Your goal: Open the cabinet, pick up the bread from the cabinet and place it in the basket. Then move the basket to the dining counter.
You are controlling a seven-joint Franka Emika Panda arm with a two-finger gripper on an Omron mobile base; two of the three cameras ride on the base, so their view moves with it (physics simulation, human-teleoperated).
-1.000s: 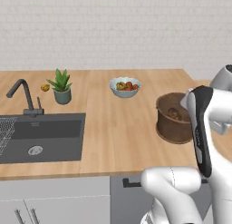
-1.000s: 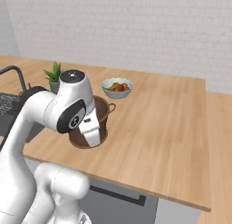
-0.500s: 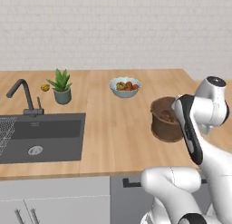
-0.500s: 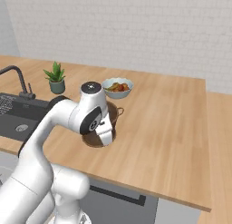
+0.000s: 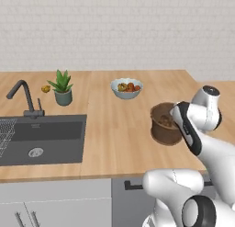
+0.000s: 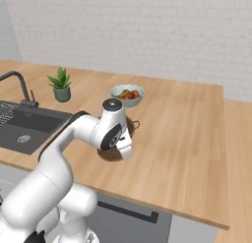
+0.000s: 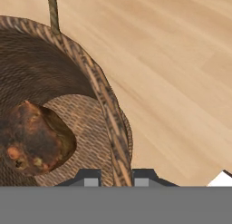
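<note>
The dark-brown woven basket [image 5: 164, 126] hangs from my gripper just above the light-wood dining counter [image 5: 114, 129], right of the middle. In the hand view my gripper [image 7: 117, 180] straddles the basket's rim [image 7: 97, 82], shut on it, one fingertip inside and one outside. The roundish dark-brown bread [image 7: 34, 139] lies on the basket's floor. From the right base view my forearm covers most of the basket [image 6: 109, 156]; its loop handle sticks out behind. The cabinet is out of view.
A white bowl of fruit [image 5: 126, 88] stands behind the basket. A potted plant [image 5: 62, 86] and a small yellow thing [image 5: 45, 88] sit at the back left. The dark inset sink [image 5: 41, 139] with its black tap [image 5: 23, 97] takes the left.
The basket has moved a little farther from me and down toward the counter, with my gripper on its rim. My arm has swung and its elbow has dropped lower.
</note>
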